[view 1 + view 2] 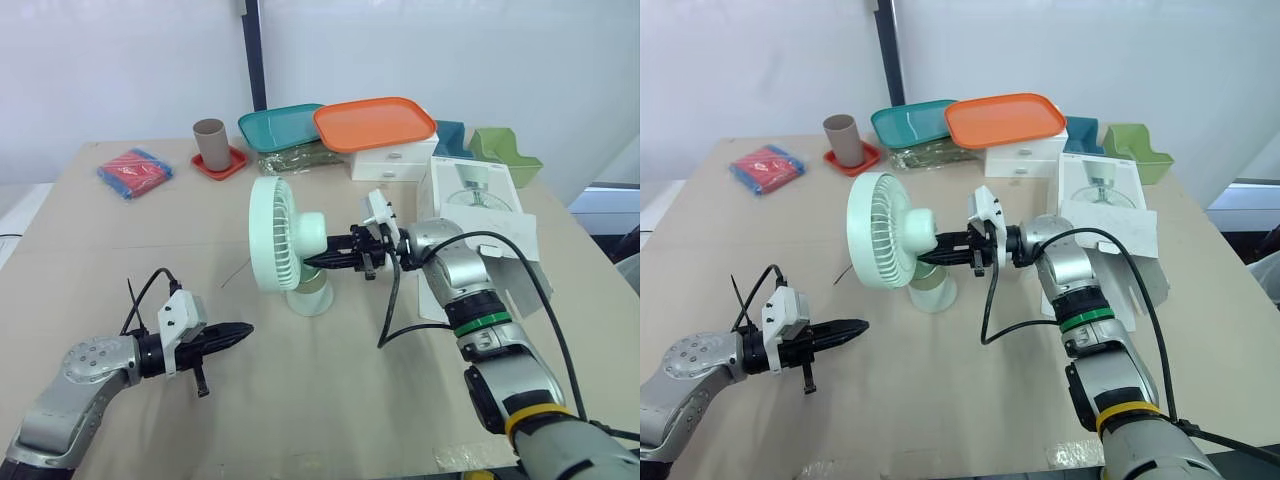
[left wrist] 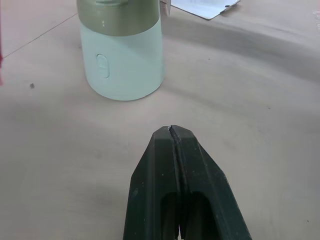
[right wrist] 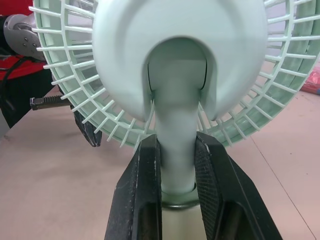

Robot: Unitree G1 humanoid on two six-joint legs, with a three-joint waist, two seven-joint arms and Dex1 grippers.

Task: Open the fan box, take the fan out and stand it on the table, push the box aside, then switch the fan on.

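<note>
On the tabletop, the fan stands upright, its neck pinched by the right gripper. The left gripper, pressed together, faces the base button — switch-on likely done, letting go of the fan next.

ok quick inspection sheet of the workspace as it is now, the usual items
surface: tan table, bare in front of the fan
job's things: mint fan upright on its base mid-table, its switch facing the left gripper; white fan box to the robot's right of it, apart
clutter: along the far edge, red-blue cloth, brown cup on a red coaster, teal tray, orange tray over a white drawer box, green holder
grippers: right gripper shut on the fan's neck; left gripper shut, empty, low over the table
cables: black cable looping off the right arm; another at the left wrist
surroundings: white wall
</note>
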